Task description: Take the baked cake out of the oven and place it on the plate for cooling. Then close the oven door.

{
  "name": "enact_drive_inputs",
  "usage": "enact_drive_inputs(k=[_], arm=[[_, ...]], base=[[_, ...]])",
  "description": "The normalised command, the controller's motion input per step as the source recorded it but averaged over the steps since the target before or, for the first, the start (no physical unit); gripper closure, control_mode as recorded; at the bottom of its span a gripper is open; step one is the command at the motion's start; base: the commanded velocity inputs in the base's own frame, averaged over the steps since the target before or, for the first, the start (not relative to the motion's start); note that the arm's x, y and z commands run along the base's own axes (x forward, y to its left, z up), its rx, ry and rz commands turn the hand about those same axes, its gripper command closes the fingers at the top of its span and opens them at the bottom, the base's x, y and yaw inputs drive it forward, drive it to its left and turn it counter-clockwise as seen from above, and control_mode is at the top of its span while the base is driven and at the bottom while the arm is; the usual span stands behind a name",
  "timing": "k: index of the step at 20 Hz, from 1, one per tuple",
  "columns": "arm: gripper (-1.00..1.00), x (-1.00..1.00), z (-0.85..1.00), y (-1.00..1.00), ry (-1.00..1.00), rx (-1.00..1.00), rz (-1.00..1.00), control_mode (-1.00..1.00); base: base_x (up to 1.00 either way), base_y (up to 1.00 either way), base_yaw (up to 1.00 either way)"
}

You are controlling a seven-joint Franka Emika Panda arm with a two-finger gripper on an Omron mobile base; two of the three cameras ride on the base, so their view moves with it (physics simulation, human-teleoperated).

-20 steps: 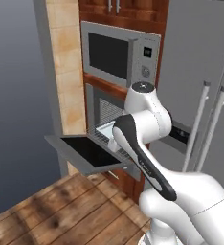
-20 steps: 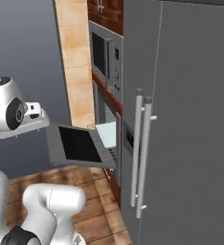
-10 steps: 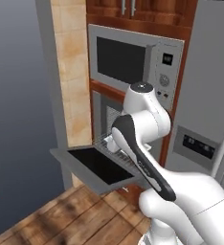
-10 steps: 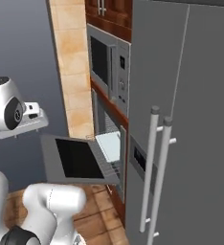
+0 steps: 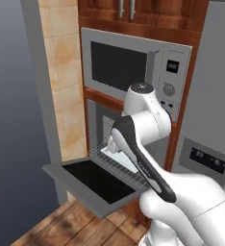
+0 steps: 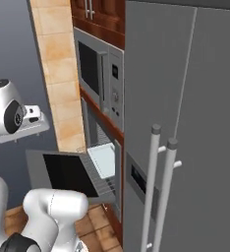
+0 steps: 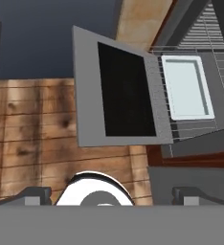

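Note:
The oven (image 5: 106, 126) stands open below the microwave. Its door (image 5: 93, 185) hangs flat and level, black glass facing up, also in the right base view (image 6: 68, 172) and the hand view (image 7: 123, 91). A wire rack (image 7: 181, 129) is drawn out over the door's inner edge. A pale rectangular tray (image 7: 186, 87) lies on it (image 5: 117, 156); I cannot make out a cake in it. The plate is out of view. My gripper (image 7: 112, 195) hovers high above the floor in front of the door, open, nothing between its fingertips (image 7: 35, 195).
A grey microwave (image 5: 129, 65) sits above the oven. A tall grey fridge (image 6: 186, 123) with two bar handles stands to the right. A tan tiled column (image 5: 61, 81) flanks the oven's left. Wooden floor (image 7: 32, 124) lies below the door.
Both base views have shifted and the oven looks larger and nearer: the base has moved. The oven door stays open and the tray stays on the rack.

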Motion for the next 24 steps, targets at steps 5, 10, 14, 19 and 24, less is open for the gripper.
enact_drive_inputs(k=[5,10,14,19,24], arm=[[-1.00,0.00,0.00,0.00,0.00,0.00,0.00,1.00],[-1.00,0.00,0.00,0.00,0.00,0.00,0.00,1.00],[-1.00,0.25,-0.30,0.01,0.05,0.00,0.00,-1.00],[-1.00,0.46,-0.89,0.37,0.12,-0.01,0.03,-1.00],[-1.00,0.59,-0.99,0.51,0.14,-0.04,0.02,-1.00]], base=[[0.28,-0.23,-0.13],[0.63,0.00,-0.04],[0.26,0.00,0.00],[0.00,0.00,0.00],[0.00,0.00,0.00]])
